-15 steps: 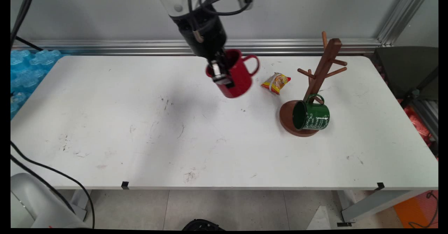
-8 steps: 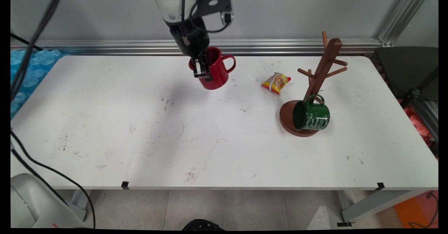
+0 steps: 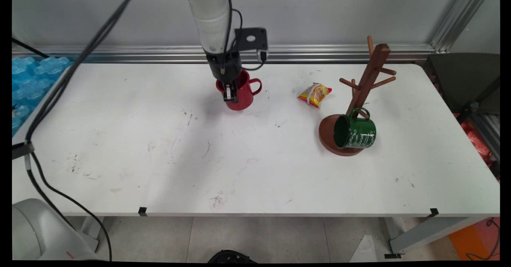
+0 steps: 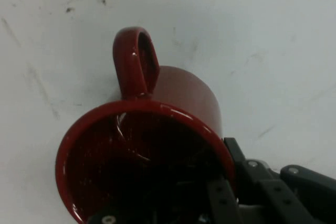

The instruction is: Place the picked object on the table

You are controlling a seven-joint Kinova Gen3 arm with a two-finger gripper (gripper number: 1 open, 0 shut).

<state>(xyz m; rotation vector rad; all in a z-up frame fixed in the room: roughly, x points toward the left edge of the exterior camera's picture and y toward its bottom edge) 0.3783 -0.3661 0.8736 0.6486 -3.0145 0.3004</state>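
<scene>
A red mug (image 3: 241, 95) is held upright just above the white table (image 3: 159, 139) at the back middle, its handle pointing right. My gripper (image 3: 230, 92) comes straight down on it and is shut on the mug's near rim, one finger inside and one outside. In the hand view the red mug (image 4: 152, 145) fills the lower half, its handle pointing up, and a finger (image 4: 233, 163) presses against the outside of the wall. The mug's bottom sits just above the table.
A yellow and red snack packet (image 3: 314, 94) lies to the right of the mug. Further right stands a wooden mug tree (image 3: 369, 79) on a round base, with a green mug (image 3: 354, 132) hanging low from one peg. Blue packaging (image 3: 28, 79) lies off the left edge.
My gripper has carried the red mug to the left and down, from a tilted hold in the air to upright just above the table's surface.
</scene>
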